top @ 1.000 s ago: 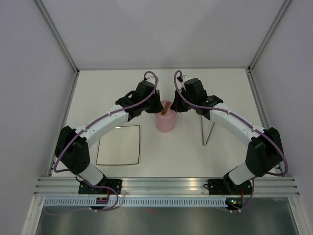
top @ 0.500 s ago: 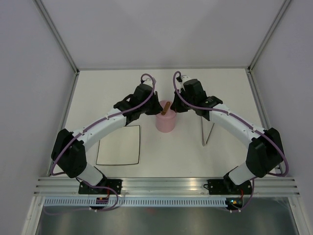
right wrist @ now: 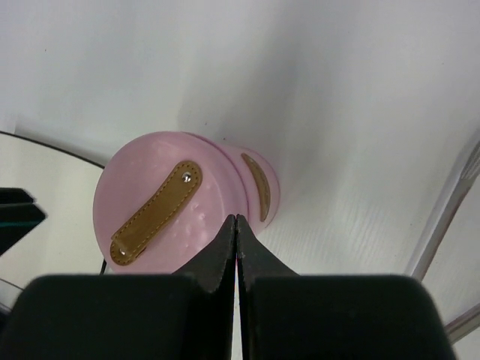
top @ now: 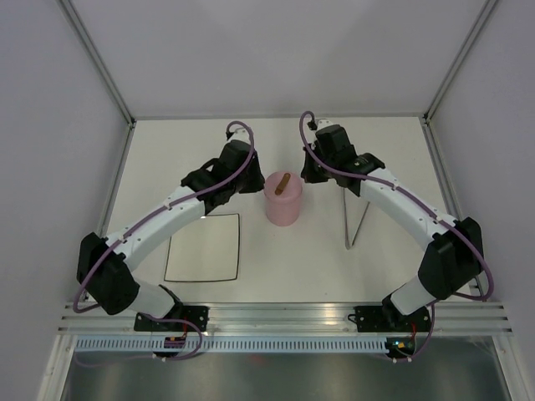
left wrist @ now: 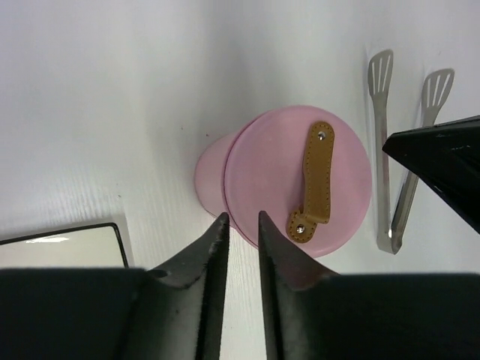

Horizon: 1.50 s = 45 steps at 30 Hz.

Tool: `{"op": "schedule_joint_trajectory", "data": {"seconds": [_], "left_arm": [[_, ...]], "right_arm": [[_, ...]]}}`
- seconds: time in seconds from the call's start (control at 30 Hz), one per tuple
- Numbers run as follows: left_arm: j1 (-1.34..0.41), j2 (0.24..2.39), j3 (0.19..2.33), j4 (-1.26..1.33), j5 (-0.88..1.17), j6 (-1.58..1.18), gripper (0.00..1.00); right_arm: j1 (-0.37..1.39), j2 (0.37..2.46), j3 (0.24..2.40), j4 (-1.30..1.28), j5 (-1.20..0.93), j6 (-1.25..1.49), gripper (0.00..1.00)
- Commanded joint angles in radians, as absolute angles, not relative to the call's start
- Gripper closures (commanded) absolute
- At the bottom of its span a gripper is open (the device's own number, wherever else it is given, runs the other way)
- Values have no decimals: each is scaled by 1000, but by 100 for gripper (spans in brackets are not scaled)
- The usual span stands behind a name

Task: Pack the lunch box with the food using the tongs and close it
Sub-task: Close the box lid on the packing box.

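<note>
The pink lunch box (top: 282,207) stands upright mid-table with its round lid (left wrist: 300,176) seated flat on top, brown strip handle (right wrist: 154,212) up. My left gripper (left wrist: 242,219) hovers just left of the box, slightly open, with nothing between its fingers. My right gripper (right wrist: 236,220) is shut and empty, its tips just off the lid's right edge. The silver tongs (top: 354,222) lie on the table right of the box, also in the left wrist view (left wrist: 396,161). The food is out of view.
A flat white square plate (top: 202,246) lies left of the box, near the left arm. The enclosure's walls and metal posts (top: 443,180) border the table at the right and back. The right gripper's black body (left wrist: 442,169) shows beside the tongs.
The left gripper has drawn back leftward from the box and opened its jaws. The right gripper has backed a little off the lid, staying shut. The lid now shows fully.
</note>
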<state>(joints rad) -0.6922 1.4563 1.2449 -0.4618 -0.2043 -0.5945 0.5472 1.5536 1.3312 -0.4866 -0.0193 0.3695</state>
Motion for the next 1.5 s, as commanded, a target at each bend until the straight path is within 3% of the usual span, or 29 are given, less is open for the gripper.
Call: {"op": "schedule_joint_trajectory", "data": {"seconds": [0.0,0.17,0.27,0.3,0.4,0.83,1.13,1.47], "left_arm": [[-692,1388,1313,-495,-301,-529,70],[-687,1359,1289,-518,-371,-522,53],[-677,1362,1269,-522,-387,-534,47],[-673,1370,1266,-522,-387,-537,46],[-655,1381,1259,-514,-376,-555,46],[-601,1434,1158,-307,-57,-590,51],[-603,1486,1147,-268,-5,-607,59],[-640,1463,1080,-267,37,-653,70]], "right_arm": [[523,1529,1379,-474,46,367,100],[486,1494,1298,-411,5,437,93],[479,1470,1226,-362,-32,480,71],[479,1456,1207,-326,-44,495,56],[485,1436,1144,-269,-49,551,44],[534,1370,1025,-189,-41,606,47],[534,1405,1028,-141,-67,612,48],[535,1499,1055,-83,-133,620,60]]}}
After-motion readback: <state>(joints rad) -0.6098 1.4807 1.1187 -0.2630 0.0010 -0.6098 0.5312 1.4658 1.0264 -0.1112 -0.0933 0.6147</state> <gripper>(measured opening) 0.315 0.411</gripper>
